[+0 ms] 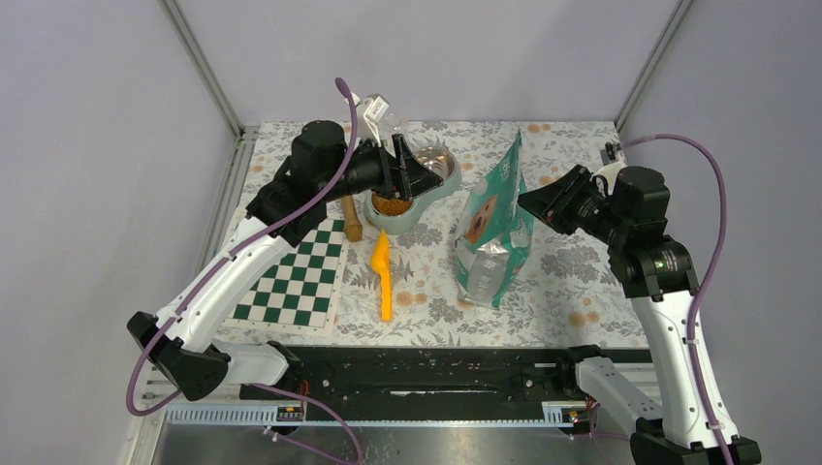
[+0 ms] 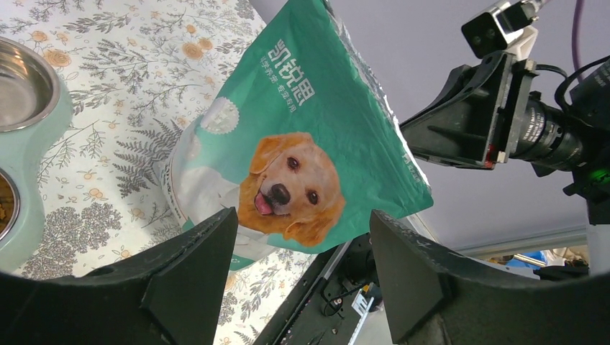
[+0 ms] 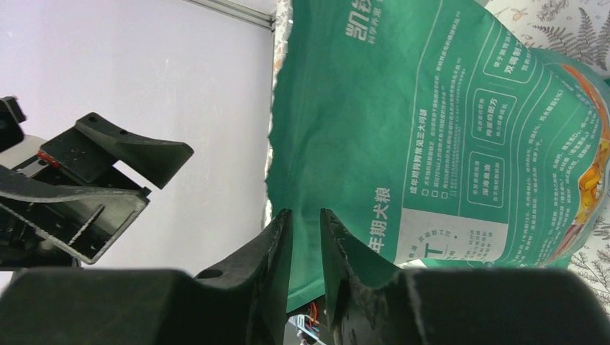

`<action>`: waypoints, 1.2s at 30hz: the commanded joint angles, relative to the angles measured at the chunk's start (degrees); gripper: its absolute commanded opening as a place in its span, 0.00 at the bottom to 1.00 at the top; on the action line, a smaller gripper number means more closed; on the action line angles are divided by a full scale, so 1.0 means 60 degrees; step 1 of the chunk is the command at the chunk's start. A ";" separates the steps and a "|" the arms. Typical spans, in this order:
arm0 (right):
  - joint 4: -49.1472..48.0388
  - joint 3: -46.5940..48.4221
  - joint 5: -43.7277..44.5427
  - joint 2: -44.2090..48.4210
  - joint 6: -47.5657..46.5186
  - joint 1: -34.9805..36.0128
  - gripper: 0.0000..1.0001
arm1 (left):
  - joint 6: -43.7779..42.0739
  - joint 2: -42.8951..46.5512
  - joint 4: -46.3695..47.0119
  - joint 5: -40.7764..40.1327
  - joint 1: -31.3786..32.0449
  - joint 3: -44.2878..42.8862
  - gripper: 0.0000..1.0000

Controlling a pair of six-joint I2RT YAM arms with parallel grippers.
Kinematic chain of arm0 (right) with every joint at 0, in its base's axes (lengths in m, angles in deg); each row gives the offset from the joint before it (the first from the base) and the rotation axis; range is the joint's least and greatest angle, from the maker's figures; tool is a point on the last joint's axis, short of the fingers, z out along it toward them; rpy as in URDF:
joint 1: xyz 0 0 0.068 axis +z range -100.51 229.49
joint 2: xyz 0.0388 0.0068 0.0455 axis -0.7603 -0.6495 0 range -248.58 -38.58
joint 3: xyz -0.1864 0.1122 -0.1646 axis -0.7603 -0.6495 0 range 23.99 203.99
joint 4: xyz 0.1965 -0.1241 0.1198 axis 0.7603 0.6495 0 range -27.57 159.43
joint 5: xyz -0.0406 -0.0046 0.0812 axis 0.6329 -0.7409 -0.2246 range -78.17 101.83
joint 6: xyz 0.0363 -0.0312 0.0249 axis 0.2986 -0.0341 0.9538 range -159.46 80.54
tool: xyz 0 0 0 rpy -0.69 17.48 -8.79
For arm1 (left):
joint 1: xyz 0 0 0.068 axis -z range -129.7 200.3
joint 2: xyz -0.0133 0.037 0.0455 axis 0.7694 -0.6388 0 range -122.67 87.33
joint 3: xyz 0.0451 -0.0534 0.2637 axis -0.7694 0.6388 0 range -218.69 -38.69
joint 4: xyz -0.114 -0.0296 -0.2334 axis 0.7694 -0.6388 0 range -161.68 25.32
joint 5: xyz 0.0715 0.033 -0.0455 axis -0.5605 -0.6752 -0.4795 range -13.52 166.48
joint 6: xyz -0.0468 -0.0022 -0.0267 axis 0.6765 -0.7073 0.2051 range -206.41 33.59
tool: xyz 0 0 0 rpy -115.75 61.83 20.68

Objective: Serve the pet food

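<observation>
Brown pet food (image 1: 392,206), tiny pellets, in pale-green bowl (image 1: 415,221).

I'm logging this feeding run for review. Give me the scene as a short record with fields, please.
pet food: in near bowl of feeder
scoop: orange, lying on table, free of both claws
bag: upright, right of feeder
left claw: open, empty, above feeder
right claw: nearly closed at bag's edge; grip unclear

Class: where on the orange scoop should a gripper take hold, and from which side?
Its handle, from above, jaws across the narrow width. The orange scoop lies flat on the table, handle toward the arms, wide end by the feeding bowl.
</observation>
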 commanded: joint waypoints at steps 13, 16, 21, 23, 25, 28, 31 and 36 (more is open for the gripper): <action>0.0727 0.0990 0.0203 0.0423 -0.0064 0.0076 0.41 | -0.0080 0.0203 0.0155 -0.0317 0.0045 -0.0265 0.68; 0.0854 0.0889 -0.0183 0.0234 -0.0234 0.0076 0.34 | -0.0044 0.0215 0.0151 -0.0297 0.0044 -0.0243 0.68; 0.0250 0.0358 -0.0831 0.0112 0.0012 0.0090 0.32 | -0.0105 0.0200 0.0096 -0.0346 0.0045 -0.0209 0.68; 0.0132 0.0263 -0.0901 0.0098 0.0067 0.0094 0.32 | -0.0104 0.0179 0.0092 -0.0327 0.0037 -0.0215 0.68; 0.0059 0.0196 -0.0905 0.0103 0.0080 0.0091 0.32 | -0.0119 0.0160 0.0092 -0.0340 0.0045 -0.0195 0.68; 0.0047 0.0137 -0.0913 0.0075 0.0078 0.0091 0.32 | -0.0133 0.0120 0.0092 -0.0219 0.0037 -0.0240 0.68; 0.0036 0.0100 -0.0940 0.0067 0.0127 0.0091 0.32 | -0.0149 0.0103 0.0093 -0.0246 0.0045 -0.0247 0.68; 0.0387 0.0483 -0.0381 0.0291 0.0006 0.0091 0.34 | -0.0106 0.0078 0.0100 -0.0281 0.0045 -0.0246 0.68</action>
